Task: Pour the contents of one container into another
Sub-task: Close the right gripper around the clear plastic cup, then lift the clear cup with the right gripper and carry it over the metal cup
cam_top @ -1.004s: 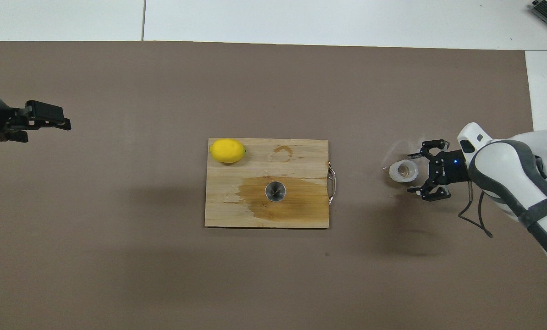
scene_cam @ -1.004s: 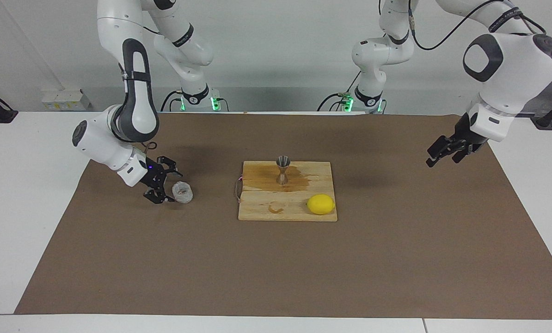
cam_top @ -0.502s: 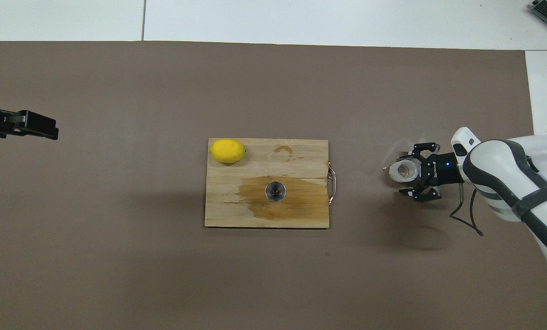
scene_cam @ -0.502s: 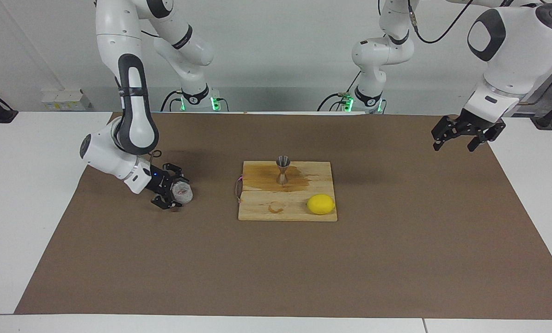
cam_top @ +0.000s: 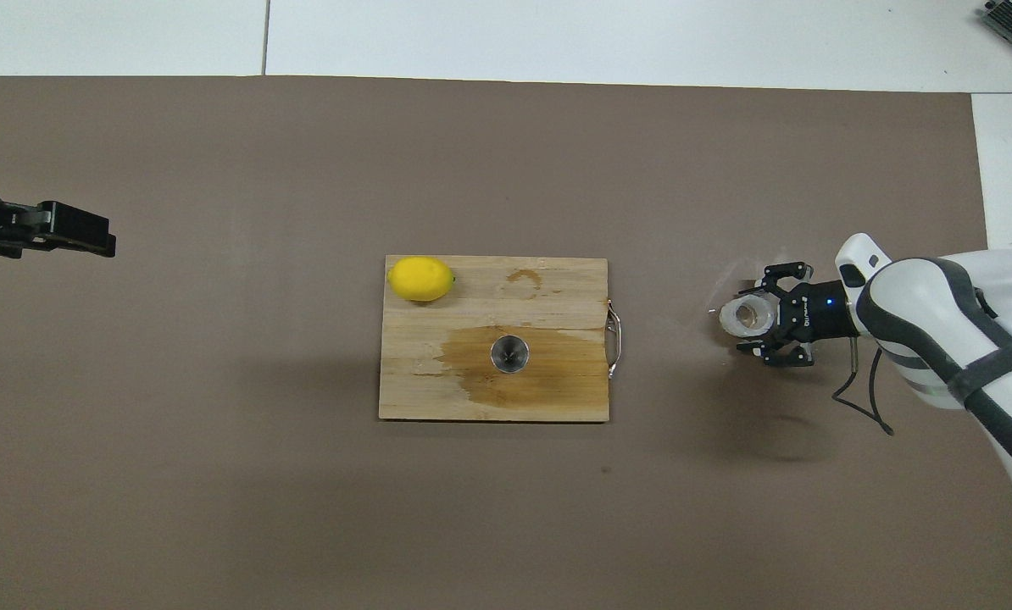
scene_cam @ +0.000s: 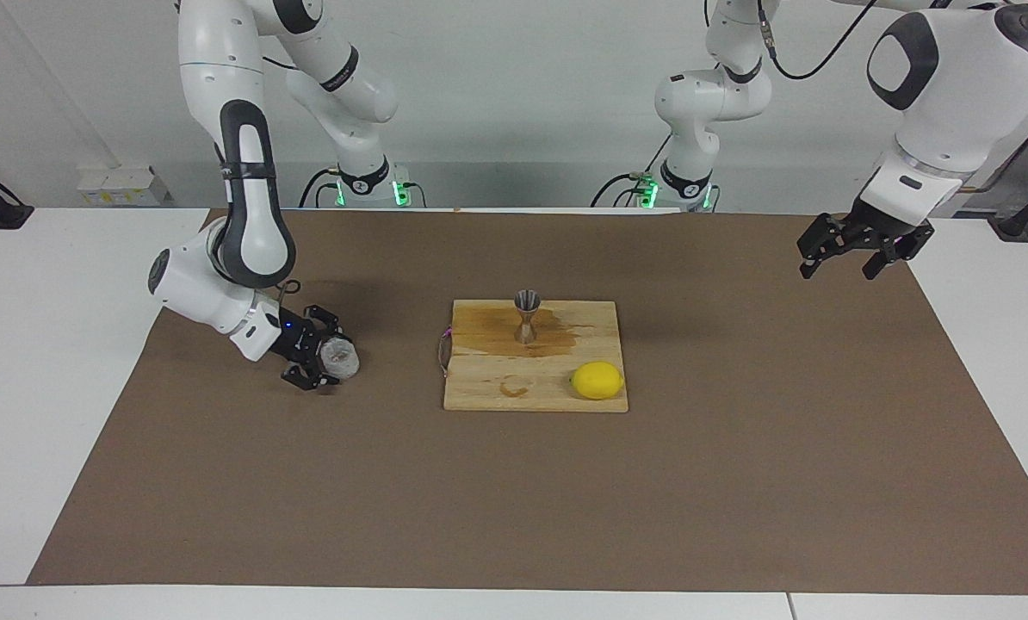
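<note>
— What lies mid-table on the brown mat (scene_cam: 738,482)?
— A wooden cutting board (scene_cam: 479,396), a wet stain (scene_cam: 557,340) darkening the half nearer the robots, a metal handle (scene_cam: 440,353) at its edge.
— Anything else?
— A lemon (scene_cam: 597,381), resting on the board's dry corner.

Right pincer (scene_cam: 329,360) low, left pincer (scene_cam: 850,256) raised

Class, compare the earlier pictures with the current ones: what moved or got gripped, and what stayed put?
The right gripper came down around the clear cup and began to close its fingers on its sides. The left gripper, open, rose and drew back over the mat's edge at its own end. The cup, jigger, lemon and cutting board stayed where they were.
</note>
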Tool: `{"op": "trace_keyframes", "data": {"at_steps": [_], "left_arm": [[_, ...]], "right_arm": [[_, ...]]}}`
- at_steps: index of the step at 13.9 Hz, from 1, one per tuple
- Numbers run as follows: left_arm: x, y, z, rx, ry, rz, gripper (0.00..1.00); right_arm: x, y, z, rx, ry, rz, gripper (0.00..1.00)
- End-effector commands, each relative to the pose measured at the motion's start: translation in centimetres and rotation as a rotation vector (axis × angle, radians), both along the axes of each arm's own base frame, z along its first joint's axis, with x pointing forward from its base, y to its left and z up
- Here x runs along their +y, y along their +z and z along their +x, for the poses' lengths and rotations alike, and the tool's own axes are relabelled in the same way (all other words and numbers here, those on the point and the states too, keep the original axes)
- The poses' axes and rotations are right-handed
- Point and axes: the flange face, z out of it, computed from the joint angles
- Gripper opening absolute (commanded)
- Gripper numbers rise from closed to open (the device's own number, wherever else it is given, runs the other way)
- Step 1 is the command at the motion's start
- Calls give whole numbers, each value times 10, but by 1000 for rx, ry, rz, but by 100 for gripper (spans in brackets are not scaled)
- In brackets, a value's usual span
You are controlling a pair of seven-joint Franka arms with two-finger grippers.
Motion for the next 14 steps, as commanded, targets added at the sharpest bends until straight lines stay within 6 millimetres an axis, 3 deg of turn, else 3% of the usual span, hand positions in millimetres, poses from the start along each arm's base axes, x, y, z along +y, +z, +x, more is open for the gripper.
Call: {"op": "trace_keyframes", "data": {"at_steps": [1,5,7,8,9,11,13,14], "left_arm": [[1,16,-10,1,-1,-12,100],[4,17,-12,7,8,-21,100],[6,18,-11,1,13,-21,100],[7,19,-11,-2,16,-21,100],[8,18,-11,0,16,-21,100],[8,18,-12,4,16,-21,100],[7,23,-15,-3,13,-18,100],[4,26,-16,-8,8,-18,100]], "right_arm": [[1,-6,-6,-6,-3,22,53],[7,-2,-5,-12,-2,27,42],[13,6,-3,-24,2,23,41],[19,15,0,-40,6,17,35],[35,30,4,-57,15,13,28],[52,48,8,-60,-21,-3,25],[83,69,13,-72,-26,-12,23],[96,75,15,-100,-22,-26,14]]}}
